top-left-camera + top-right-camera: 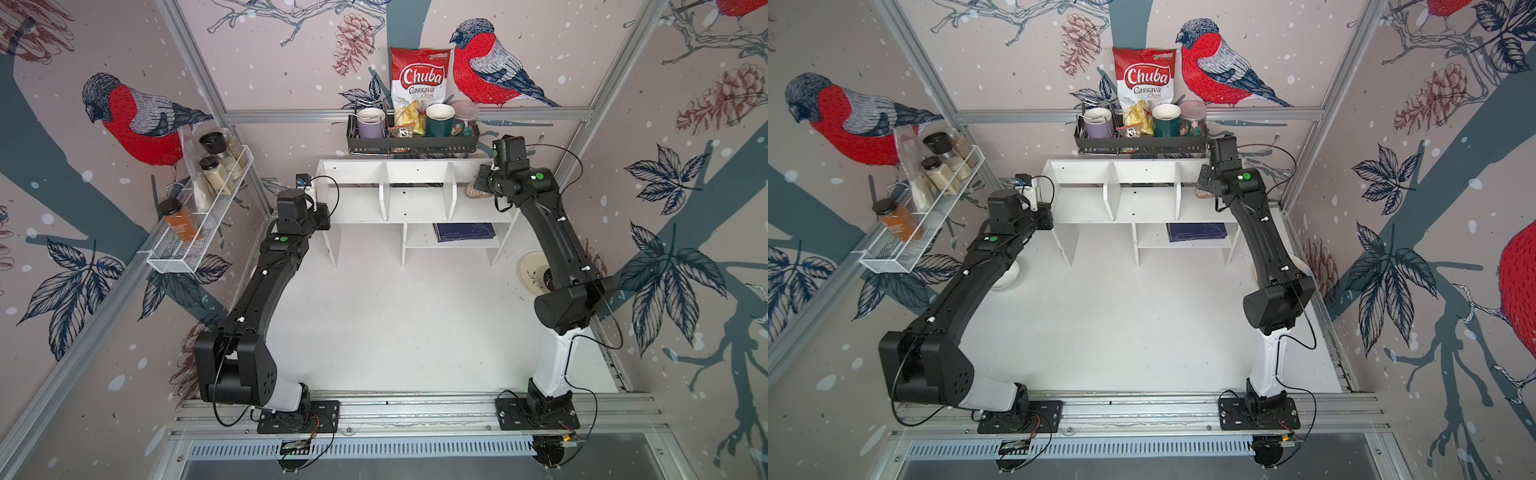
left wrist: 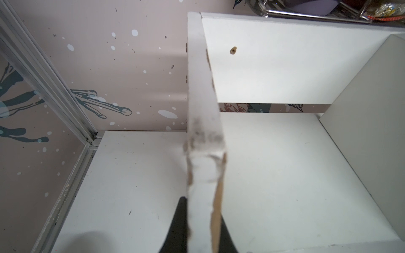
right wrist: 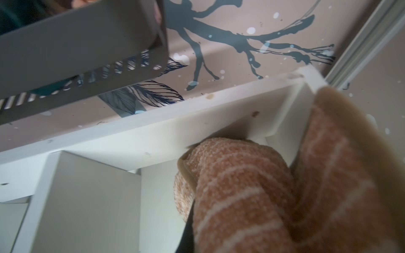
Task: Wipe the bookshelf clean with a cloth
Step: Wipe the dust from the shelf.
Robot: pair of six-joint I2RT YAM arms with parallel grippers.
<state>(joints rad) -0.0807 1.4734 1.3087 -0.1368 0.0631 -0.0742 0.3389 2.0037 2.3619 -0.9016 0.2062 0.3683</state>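
The white bookshelf (image 1: 353, 203) (image 1: 1084, 203) stands at the back of the table in both top views. My left gripper (image 1: 322, 210) (image 2: 205, 219) is shut on its left side panel (image 2: 201, 87), with one black finger on each face of the chipped board. My right gripper (image 1: 482, 185) reaches into the shelf's right upper compartment and is shut on the cloth (image 1: 473, 192) (image 3: 241, 186), a tan towel with pale stripes. The cloth drapes over the jaws and lies against the compartment's back corner (image 3: 285, 122). Only one black finger (image 3: 188, 227) shows beside the cloth.
A black wire rack (image 1: 411, 143) with mugs and a chip bag hangs just above the shelf, close over my right wrist. A white mesh rack (image 1: 199, 216) with jars is on the left wall. A dark book (image 1: 463, 231) lies on the lower shelf. A plate (image 1: 534, 270) sits under the right arm.
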